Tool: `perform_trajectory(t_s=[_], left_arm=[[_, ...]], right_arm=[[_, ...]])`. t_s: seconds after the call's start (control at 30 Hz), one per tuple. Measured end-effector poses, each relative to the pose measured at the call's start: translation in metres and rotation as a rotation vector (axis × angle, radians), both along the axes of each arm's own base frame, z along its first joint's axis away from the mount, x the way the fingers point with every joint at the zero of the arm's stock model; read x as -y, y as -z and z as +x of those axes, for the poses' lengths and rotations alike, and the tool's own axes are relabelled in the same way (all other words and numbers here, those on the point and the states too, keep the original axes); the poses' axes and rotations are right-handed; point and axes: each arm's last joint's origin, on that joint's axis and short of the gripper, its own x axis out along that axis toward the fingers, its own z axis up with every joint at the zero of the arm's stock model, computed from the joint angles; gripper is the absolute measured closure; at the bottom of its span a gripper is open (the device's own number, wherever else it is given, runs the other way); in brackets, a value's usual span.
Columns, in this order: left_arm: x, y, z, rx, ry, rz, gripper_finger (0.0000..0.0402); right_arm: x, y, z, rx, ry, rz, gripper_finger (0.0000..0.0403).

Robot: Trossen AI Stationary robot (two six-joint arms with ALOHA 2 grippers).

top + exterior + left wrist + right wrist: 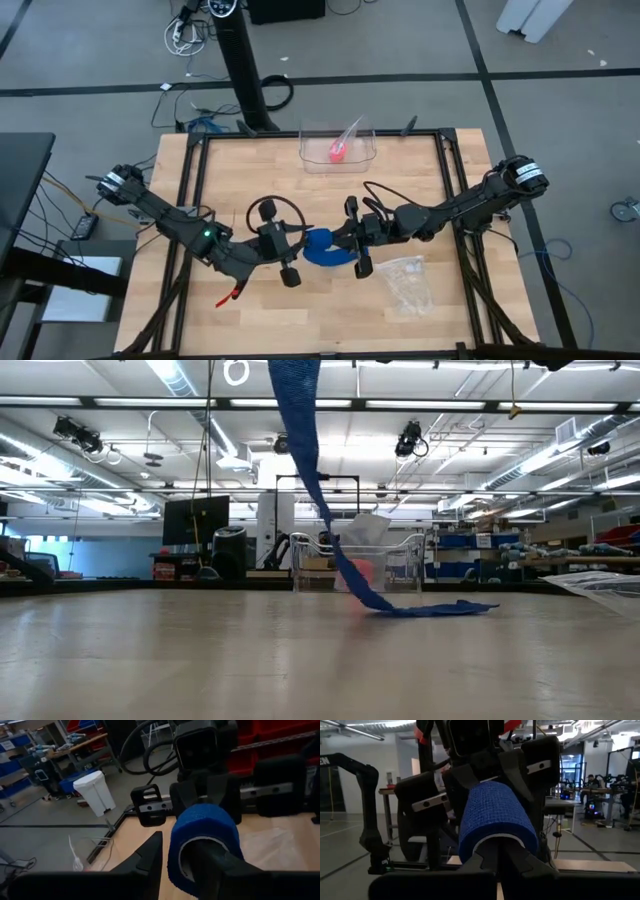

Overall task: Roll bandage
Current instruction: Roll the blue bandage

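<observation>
Bandage first: I see the bright blue soft fabric bandage [320, 248] at lower centre of the high view, held aloft between both grippers. My left gripper [284, 251] has one finger [220, 870] pushed inside the rolled part, jaws spread. My right gripper [357, 238] has its fingers [492, 862] pressed together inside the roll's core. The low view shows what the others lack: the loose tail [330, 520] hangs from the top edge, slanting right, and trails flat along the wooden table [200, 650] toward the right. The roll itself is cut off above that frame. Behind it I see a clear plastic bin [338, 146] with a small pink-red roll [337, 152]; a clear plastic bag [407, 279] lies lower right.
</observation>
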Motion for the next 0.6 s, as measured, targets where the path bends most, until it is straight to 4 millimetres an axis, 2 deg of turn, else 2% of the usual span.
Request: perform_trajectory(t_s=[0.23, 0.6], left_arm=[[0.011, 0.004, -0.009, -0.031, -0.01, 0.04, 0.0302], [0.011, 0.004, -0.01, -0.042, -0.025, 0.07, 0.0302]], right_arm=[[-0.001, -0.001, -0.001, 0.009, -0.003, -0.001, 0.0402], [-0.002, -0.003, -0.001, 0.032, -0.025, -0.014, 0.0403]])
